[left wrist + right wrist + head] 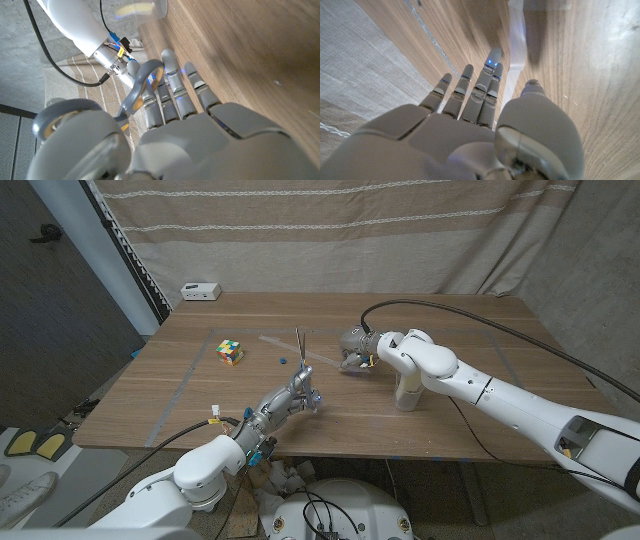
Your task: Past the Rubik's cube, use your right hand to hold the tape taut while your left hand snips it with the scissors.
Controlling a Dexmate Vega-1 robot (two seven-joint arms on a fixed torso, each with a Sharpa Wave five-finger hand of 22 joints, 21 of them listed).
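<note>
Tape [516, 42] runs as a pale, clear strip over the wooden worktop [480, 330], seen in the right wrist view stretching away from the fingertips of the right hand [470, 125]; the fingers [490, 75] are extended together alongside the strip with the thumb close by, but whether they actually pinch the tape cannot be told from that view. In the head view the right hand [355, 350] sits near the middle of the worktop, toward the far side, fingers drawn in around something small and pale; the contact itself is too small to resolve. A clear plastic cup with something pale inside stands on the worktop just below the right forearm. Scissors [301, 345] are held by the left hand [298, 390], blades pointing up and away from the robot, tips nearly together, positioned between the cube and the right hand. In the left wrist view the grey handle loops [142, 87] of the scissors lie against the left hand [200, 140], one loop over the fingers [172, 85], the other by the thumb. Rubik's cube [231, 352] rests on the worktop to the left of the scissors, well apart from both hands. A small blue item [283, 361] lies between the cube and the scissors. A white box [200, 291] sits at the far left corner.
</note>
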